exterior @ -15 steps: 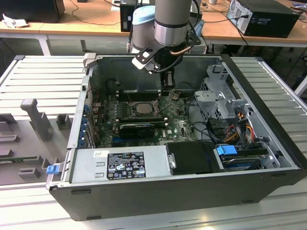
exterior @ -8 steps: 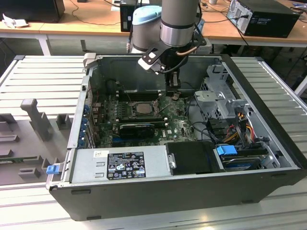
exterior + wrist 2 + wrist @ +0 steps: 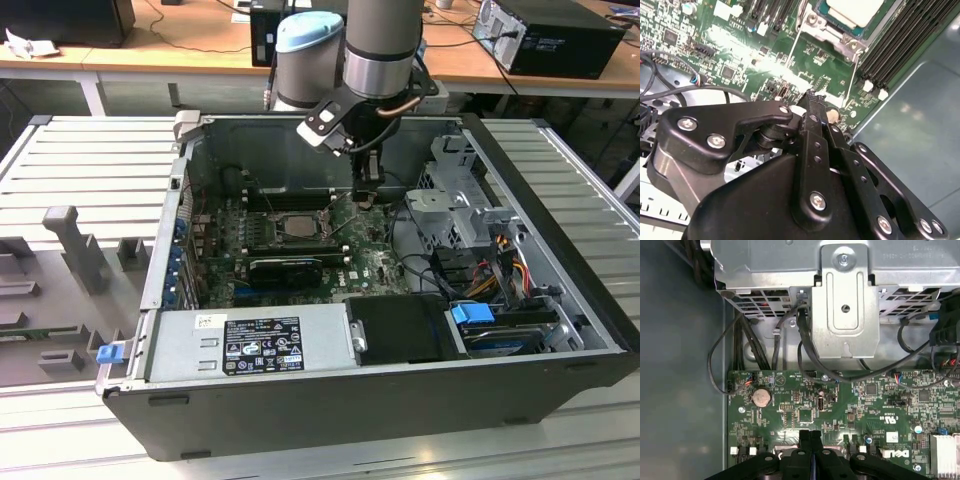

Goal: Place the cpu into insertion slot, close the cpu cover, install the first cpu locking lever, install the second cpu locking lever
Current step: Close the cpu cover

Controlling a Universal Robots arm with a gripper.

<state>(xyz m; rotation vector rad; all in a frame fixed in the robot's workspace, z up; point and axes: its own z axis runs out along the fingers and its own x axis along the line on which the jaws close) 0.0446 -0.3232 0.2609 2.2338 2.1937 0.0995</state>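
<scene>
Grey slatted bench, open case (image 3: 350, 410) on it. Inside, green board (image 3: 805, 412); slot (image 3: 270, 228) mid-board, cpu (image 3: 855, 10) seated in it, cover (image 3: 812, 21) seemingly down around it. Two thin levers (image 3: 794, 47) standing free, unlatched. Gripper (image 3: 366, 192) low over the board, just to the exterior view's right of the slot, fingers (image 3: 805, 440) pressed together, holding nothing. Risks, as judged: scraping small board parts with the tips; slipping off a springy lever; latching over a cover not fully flat, stressing the cpu.
</scene>
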